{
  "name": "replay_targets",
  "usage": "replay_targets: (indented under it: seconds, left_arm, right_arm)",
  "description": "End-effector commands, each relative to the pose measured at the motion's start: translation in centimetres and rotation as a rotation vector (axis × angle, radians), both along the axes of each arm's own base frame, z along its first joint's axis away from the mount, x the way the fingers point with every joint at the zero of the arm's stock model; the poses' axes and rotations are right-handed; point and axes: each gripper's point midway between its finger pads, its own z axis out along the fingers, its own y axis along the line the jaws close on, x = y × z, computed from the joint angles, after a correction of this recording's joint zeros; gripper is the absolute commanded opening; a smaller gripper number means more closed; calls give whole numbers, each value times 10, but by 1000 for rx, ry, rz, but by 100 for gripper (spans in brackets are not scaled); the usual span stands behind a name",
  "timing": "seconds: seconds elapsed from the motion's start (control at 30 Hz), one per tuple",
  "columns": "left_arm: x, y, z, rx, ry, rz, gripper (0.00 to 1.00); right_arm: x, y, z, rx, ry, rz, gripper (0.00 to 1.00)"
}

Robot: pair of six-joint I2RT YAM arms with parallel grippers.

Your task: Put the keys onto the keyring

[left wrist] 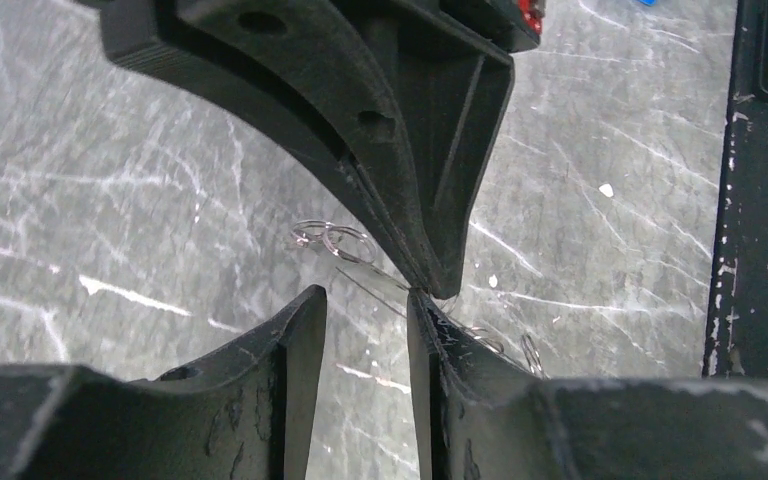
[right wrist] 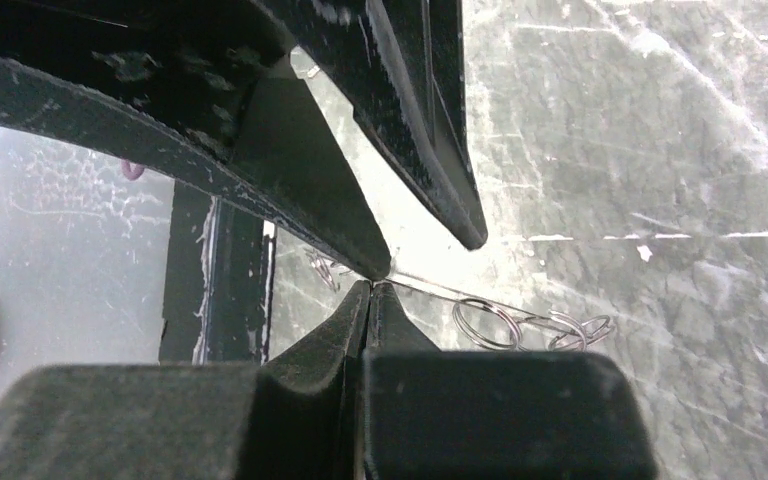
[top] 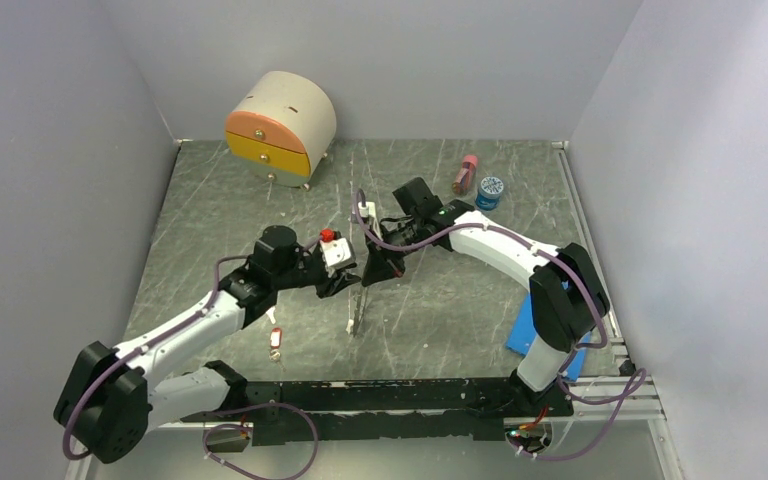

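The two arms meet over the middle of the grey marbled surface, fingertips almost touching. The right tool is pressed together, and a thin wire, which appears to be the keyring, runs out sideways from its pinched tips. Its whole hoop cannot be made out in any view. The left tool comes in from the opposite side with its fingers spread. The surface shows through the gap between them, and the thin wire crosses just in front of that gap. Whether the wire touches either finger cannot be told. Several small wire rings show just beyond the tips in both wrist views. In the top view a slim pale metal piece lies just below the two tools, too small to identify. One of the keys, with a red tag and white label, lies alone on the surface near the left forearm, apart from the tools. At the back left stands a rounded chest of drawers. At the back right a pink bottle lies just beside a blue-lidded jar. A flat blue object sits under the right arm.
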Motion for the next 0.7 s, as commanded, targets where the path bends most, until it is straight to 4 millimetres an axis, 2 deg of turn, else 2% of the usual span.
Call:
replay_targets:
  seconds: [0.0, 0.1, 0.27, 0.37, 0.4, 0.53, 0.67]
  left_arm:
    - [2, 17, 9, -2, 57, 147, 41]
    - [1, 31, 10, 10, 113, 244, 43]
    - [-7, 42, 12, -10, 226, 343, 52]
    - [-18, 37, 11, -59, 338, 351, 56]
    - [-22, 35, 9, -73, 370, 348, 63]
    - [-35, 22, 5, -101, 442, 345, 62]
    - [-35, 21, -4, -95, 458, 391, 63]
  right_arm:
    - [1, 15, 11, 96, -4, 11, 0]
    - [3, 16, 12, 105, -15, 1, 0]
    - [7, 16, 10, 91, -25, -17, 0]
    - [8, 16, 8, 85, -22, -30, 0]
    - [9, 16, 8, 85, -23, -34, 0]
    - [11, 16, 6, 78, -27, -47, 0]
    - [11, 15, 4, 69, -26, -54, 0]
